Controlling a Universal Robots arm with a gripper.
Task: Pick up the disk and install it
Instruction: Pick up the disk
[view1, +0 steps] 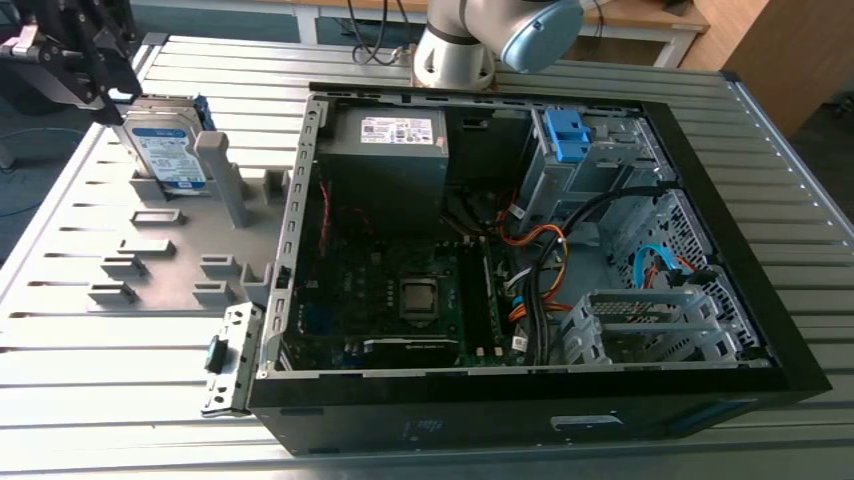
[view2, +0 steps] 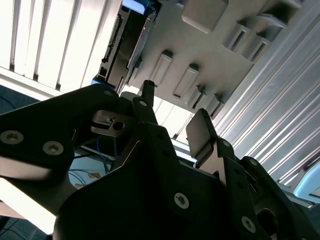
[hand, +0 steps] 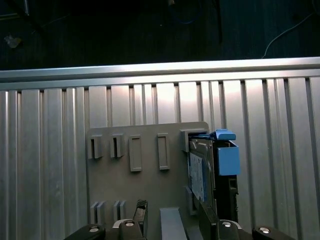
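Note:
The disk (view1: 170, 148), a silver drive with a white-and-blue label in a blue carrier, stands on edge in a grey holder plate (view1: 160, 255) at the exterior view's left. In the first wrist view the disk (hand: 202, 176) is edge-on with its blue carrier (hand: 228, 156) beside it. In the second wrist view the disk (view2: 121, 46) is ahead of the fingers. My gripper (view1: 107, 95) hangs just above the disk, at its far left side, without touching it. It is open in both wrist views (view2: 172, 112) (hand: 175, 220), with nothing held.
An open black computer case (view1: 747, 330) lies to the right of the holder, with a grey power supply (view1: 387, 150), a motherboard (view1: 400, 300), cables and a drive bay with a blue latch (view1: 566, 135). A tall grey post (view1: 224, 175) stands beside the disk. The slatted table's edge (hand: 160, 71) is close.

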